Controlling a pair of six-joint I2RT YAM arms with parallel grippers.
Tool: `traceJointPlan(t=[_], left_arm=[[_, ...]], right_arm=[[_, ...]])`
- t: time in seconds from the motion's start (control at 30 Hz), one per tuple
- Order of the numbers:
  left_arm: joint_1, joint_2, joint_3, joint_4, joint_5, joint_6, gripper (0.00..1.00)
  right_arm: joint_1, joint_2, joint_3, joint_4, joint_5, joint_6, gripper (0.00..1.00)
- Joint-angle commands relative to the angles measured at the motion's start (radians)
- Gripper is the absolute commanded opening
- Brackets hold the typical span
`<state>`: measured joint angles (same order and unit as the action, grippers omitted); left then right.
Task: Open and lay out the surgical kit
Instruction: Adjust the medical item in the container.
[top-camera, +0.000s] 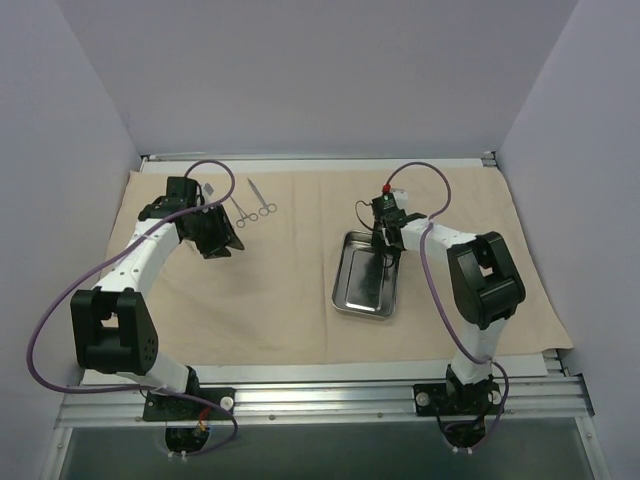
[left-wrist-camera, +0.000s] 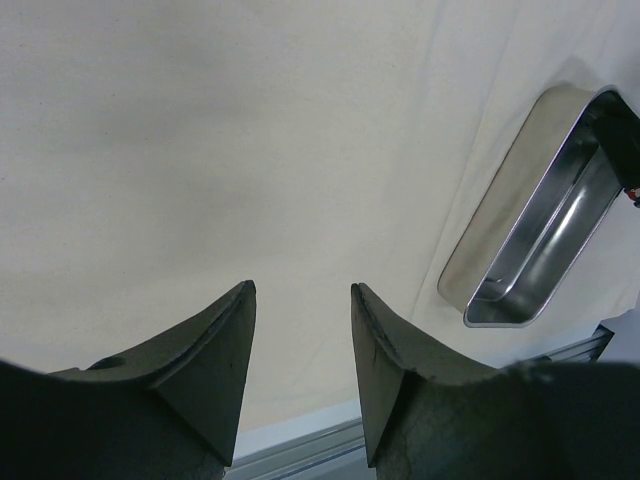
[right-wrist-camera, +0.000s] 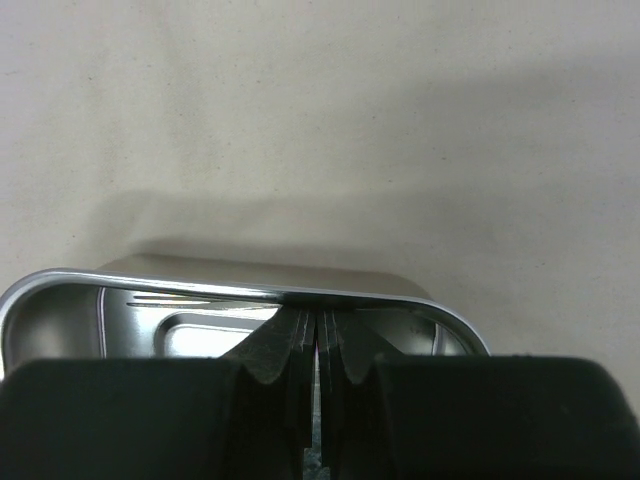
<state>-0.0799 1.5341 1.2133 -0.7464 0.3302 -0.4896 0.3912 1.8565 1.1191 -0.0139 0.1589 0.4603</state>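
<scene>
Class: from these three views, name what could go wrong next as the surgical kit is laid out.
1. The right gripper, shut at the tray's far rim, may drag or tip the tray and rumple the cloth.
2. The open left gripper hangs close to the thin instruments; a careless sweep might scatter them.

The beige cloth wrap (top-camera: 290, 300) is matt, finely woven and softly creased, the steel tray (top-camera: 360, 280) mirror-glossy and smooth, the thin instruments (top-camera: 266, 208) bright metal, and the jaws dull, grainy black.
</scene>
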Motion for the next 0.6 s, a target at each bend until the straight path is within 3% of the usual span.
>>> traceJointPlan(t=[0.0, 0.17, 0.4, 0.57], left_arm=[[-0.008, 0.001, 0.046, 0.015, 0.017, 0.003, 0.52], [-0.006, 0.006, 0.057, 0.015, 0.017, 0.002, 0.52], [-0.008, 0.014, 0.069, 0.027, 0.017, -0.013, 0.52], [-0.015, 0.015, 0.052, 0.039, 0.018, -0.021, 0.52]], right_arm=[[-0.006, 0.027, 0.008, 0.005, 0.01, -0.017, 0.0], [0.001, 0.01, -0.01, -0.035, -0.03, -0.014, 0.0], [0.084, -0.273, -0.07, -0.181, -0.101, 0.029, 0.0], [0.055, -0.339, -0.059, -0.218, -0.087, 0.012, 0.02]])
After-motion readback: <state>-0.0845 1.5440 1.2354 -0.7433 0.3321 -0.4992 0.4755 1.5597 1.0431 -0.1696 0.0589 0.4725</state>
